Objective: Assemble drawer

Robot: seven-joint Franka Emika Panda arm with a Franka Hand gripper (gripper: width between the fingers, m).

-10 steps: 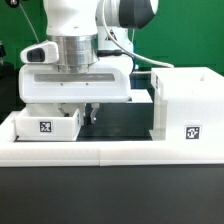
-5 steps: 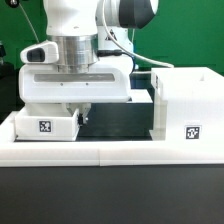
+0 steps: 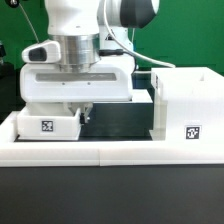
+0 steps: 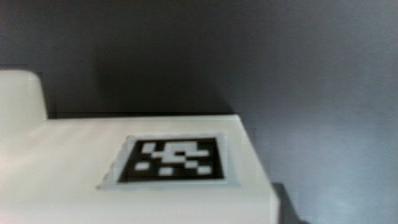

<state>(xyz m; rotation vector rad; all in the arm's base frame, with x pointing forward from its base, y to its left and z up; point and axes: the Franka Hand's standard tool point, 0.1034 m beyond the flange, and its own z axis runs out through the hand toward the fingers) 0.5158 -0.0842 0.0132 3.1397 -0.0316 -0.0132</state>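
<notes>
A small white drawer tray (image 3: 45, 125) with a square tag lies at the exterior view's left on the dark table. My gripper (image 3: 78, 116) is down at that tray's right end. One dark finger (image 3: 85, 114) shows against the tray's end wall; the other is hidden behind the tray. The jaws look closed on that wall. The large boxy drawer shell (image 3: 186, 100), with a tag on its front, stands at the exterior view's right, apart from the tray. In the wrist view the tray's white face (image 4: 71, 150) and its tag (image 4: 173, 160) fill the near part; no finger shows there.
A long low white border block (image 3: 100, 152) runs along the front of the table. Another white piece (image 3: 142, 97) shows behind my hand, partly hidden. The dark table top (image 3: 118, 122) lies between tray and shell.
The visible finger has moved toward the exterior view's left, onto the tray's end wall, while the hand stayed in place. Tray and shell have not visibly moved.
</notes>
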